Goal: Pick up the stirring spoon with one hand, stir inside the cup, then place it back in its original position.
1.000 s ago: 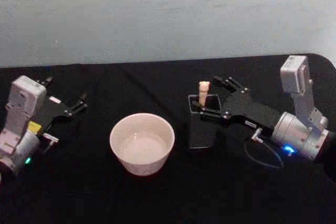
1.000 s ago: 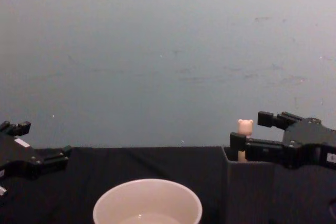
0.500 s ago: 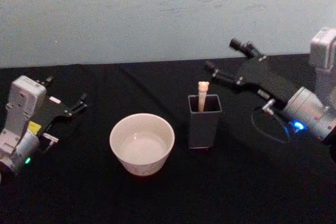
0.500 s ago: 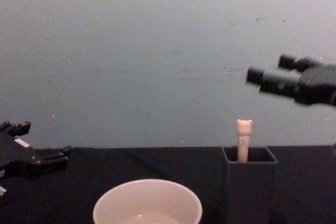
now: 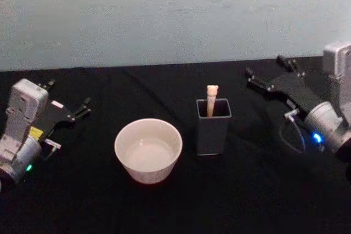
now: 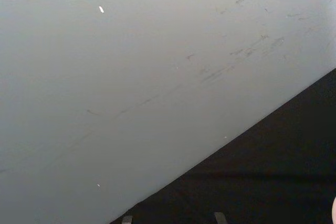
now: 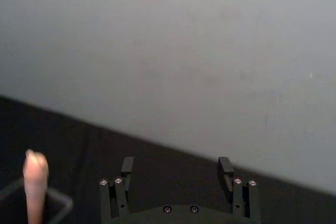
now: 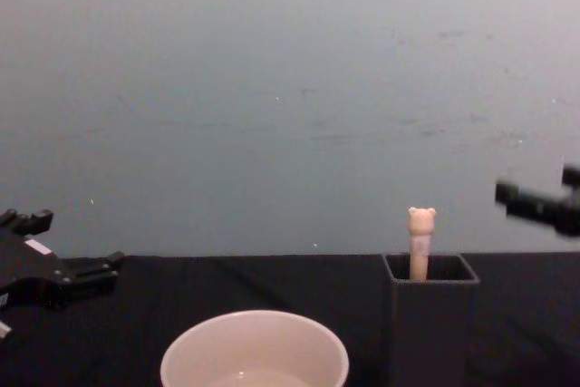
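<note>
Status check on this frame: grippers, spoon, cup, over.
Right gripper open, right of holder. Left gripper open, parked far left. Stirring spoon upright in holder. Cup unobstructed.

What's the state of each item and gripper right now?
stirring spoon: upright in the holder, not gripped.
cup: upright on the table, no spoon in it.
holder: upright, right of the cup.
right gripper: open, empty, right of the holder.
left gripper: open, empty, parked far left.
</note>
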You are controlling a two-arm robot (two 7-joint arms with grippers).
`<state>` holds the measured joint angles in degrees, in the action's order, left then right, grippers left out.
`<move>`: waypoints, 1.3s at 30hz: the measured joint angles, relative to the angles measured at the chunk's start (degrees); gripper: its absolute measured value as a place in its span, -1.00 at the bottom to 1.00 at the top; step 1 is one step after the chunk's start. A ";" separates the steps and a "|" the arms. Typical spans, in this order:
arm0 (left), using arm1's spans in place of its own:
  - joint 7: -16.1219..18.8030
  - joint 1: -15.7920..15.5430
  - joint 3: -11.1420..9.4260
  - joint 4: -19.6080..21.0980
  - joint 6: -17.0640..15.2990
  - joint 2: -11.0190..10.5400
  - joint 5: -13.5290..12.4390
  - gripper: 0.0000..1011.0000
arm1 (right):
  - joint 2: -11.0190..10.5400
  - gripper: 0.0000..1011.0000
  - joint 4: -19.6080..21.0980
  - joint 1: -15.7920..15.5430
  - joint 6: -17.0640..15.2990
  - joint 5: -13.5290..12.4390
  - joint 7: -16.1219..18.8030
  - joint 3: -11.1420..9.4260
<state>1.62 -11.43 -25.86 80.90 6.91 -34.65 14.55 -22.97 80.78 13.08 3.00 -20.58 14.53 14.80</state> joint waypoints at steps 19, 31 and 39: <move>0.00 0.00 0.00 0.00 0.00 0.00 0.00 0.98 | 0.78 0.98 -3.26 0.19 -2.20 2.12 0.09 0.95; 0.00 0.00 0.00 0.00 0.00 0.00 0.00 0.98 | 0.73 0.98 -2.99 0.13 -2.01 1.90 0.06 0.86; 0.00 0.00 0.00 0.00 0.00 0.00 0.00 0.98 | 0.68 0.98 -2.92 0.11 -1.95 1.86 0.03 0.80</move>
<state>1.62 -11.43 -25.86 80.90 6.91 -34.64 14.55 -22.29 77.86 13.19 1.05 -18.72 14.56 15.60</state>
